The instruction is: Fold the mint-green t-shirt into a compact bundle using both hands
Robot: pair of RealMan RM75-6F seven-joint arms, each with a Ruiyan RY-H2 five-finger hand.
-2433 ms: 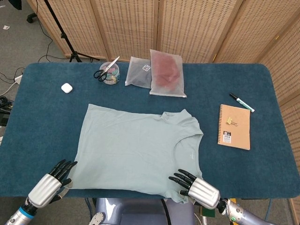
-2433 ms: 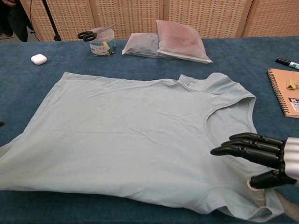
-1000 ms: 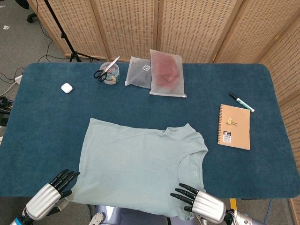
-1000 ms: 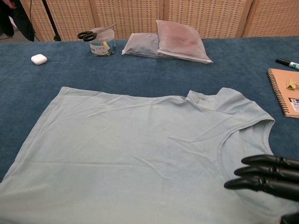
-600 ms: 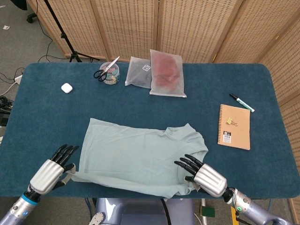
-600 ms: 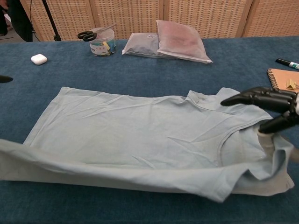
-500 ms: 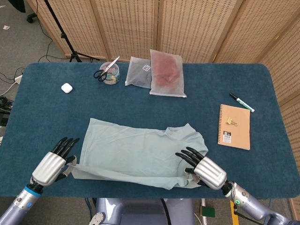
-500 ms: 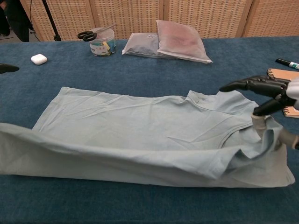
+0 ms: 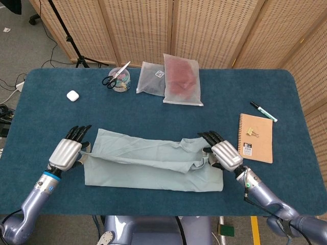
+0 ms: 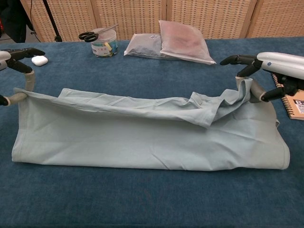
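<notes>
Garment: the mint-green t-shirt (image 9: 153, 166) lies in the lower centre of the head view, on the blue table (image 9: 286, 92), as a long band running left to right.

Change: half a second ago the near hem was lifted only partway over the body; now both hands have carried it further back, and the shirt is roughly half its former depth from front to back.

Left hand: the left hand (image 9: 69, 149) sits at the left end of the band, pinching the raised edge between thumb and fingers.

Right hand: the right hand (image 9: 220, 150) sits at the right end, near the neckline, likewise gripping cloth.

Meaning for task: judged as the first lengthwise fold nearly laid. The carried edge is not yet released or flattened, and further folds across the length would be needed for a compact bundle.

Chest view only: the folded-over layer sags in the middle and hangs taut at both ends from the fingers (image 10: 29, 80), so it is held up, not resting. The lower layer's near edge lies flat and even.

Head view only: the full outline and surroundings, with a notebook (image 9: 255, 138) just right of the right hand and a white earbud case (image 9: 72, 95) in the upper left, well apart from the shirt.

Risk: uneven release could leave the top layer bunched near the collar.
</notes>
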